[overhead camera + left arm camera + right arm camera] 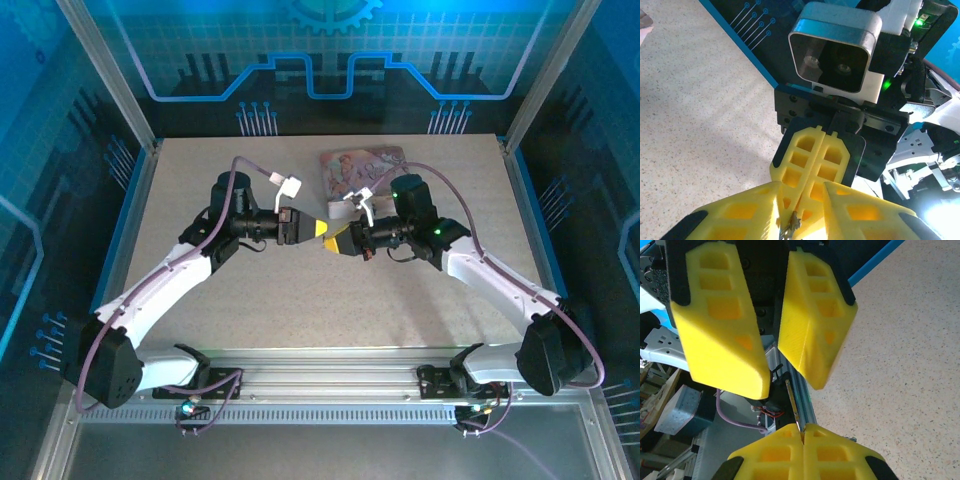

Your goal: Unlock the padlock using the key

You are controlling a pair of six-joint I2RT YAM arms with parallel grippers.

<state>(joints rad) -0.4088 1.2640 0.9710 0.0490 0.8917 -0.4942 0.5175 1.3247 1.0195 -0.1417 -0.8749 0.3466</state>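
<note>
My two grippers meet tip to tip above the middle of the table. The right gripper (334, 243) (802, 429) is shut on the key (794, 402), a slim silvery strip that sticks out from between its yellow fingertips. The key's toothed end (790, 227) points in between the yellow fingers of my left gripper (321, 229) (800, 195). The left jaws stand apart on either side of the key and do not touch it. The padlock is out of view.
A pink illustrated tin (360, 168) lies at the back of the speckled table (260, 290), just behind the right arm. An aluminium rail (330, 365) runs along the near edge. Blue panels and metal posts close in the sides.
</note>
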